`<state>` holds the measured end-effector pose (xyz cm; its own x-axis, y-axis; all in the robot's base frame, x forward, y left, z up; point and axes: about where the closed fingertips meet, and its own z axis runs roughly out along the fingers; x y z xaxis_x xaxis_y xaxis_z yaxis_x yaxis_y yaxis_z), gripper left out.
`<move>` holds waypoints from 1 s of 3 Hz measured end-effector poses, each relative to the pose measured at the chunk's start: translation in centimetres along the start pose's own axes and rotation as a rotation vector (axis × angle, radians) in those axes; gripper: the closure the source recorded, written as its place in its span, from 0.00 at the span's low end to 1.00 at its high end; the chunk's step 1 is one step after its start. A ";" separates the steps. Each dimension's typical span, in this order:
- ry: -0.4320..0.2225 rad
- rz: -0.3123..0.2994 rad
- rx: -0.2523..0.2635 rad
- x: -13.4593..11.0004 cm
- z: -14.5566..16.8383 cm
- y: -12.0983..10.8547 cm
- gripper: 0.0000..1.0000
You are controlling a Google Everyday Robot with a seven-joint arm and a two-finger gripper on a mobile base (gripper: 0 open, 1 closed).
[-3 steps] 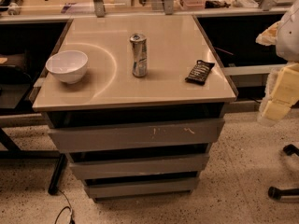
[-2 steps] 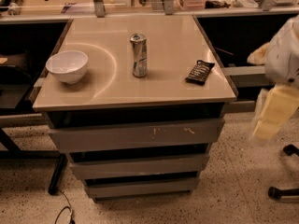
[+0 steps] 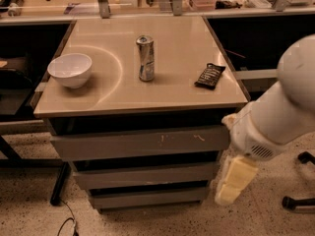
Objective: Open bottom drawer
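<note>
A cabinet with three grey drawers stands under a beige table top (image 3: pixel 118 95). The bottom drawer (image 3: pixel 147 197) is the slimmest, with a plain front, and sits shut, flush with the ones above. Over it are the mid-sized drawer (image 3: pixel 147 175) and the tallest drawer (image 3: pixel 123 144) with pale scratch marks. My gripper (image 3: pixel 230 191), pale yellow, hangs from the white arm (image 3: pixel 280 112) at the cabinet's right side. It points down, level with the two lower drawers and just right of the bottom drawer's right end. I cannot tell whether it touches the drawer.
On the table top stand a white bowl (image 3: pixel 70 69), a silver can (image 3: pixel 145 58) and a black packet (image 3: pixel 210 75). A black desk leg (image 3: pixel 59 183) and a cable (image 3: pixel 66 224) lie at the lower left. A chair base (image 3: pixel 298 203) is at the lower right.
My arm has swung in from the right edge, moving left and down. The gripper now hangs beside the lower drawers. The drawers have not moved.
</note>
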<state>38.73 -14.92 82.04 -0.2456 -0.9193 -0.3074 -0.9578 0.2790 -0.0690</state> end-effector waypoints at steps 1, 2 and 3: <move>-0.021 0.023 -0.080 0.0 7.1 2.3 0.00; -0.020 0.024 -0.080 0.0 7.1 2.3 0.00; -0.018 0.077 -0.083 0.4 10.7 2.5 0.00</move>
<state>37.80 -11.58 71.59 -0.3165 -0.8908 -0.3261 -0.9456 0.3235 0.0341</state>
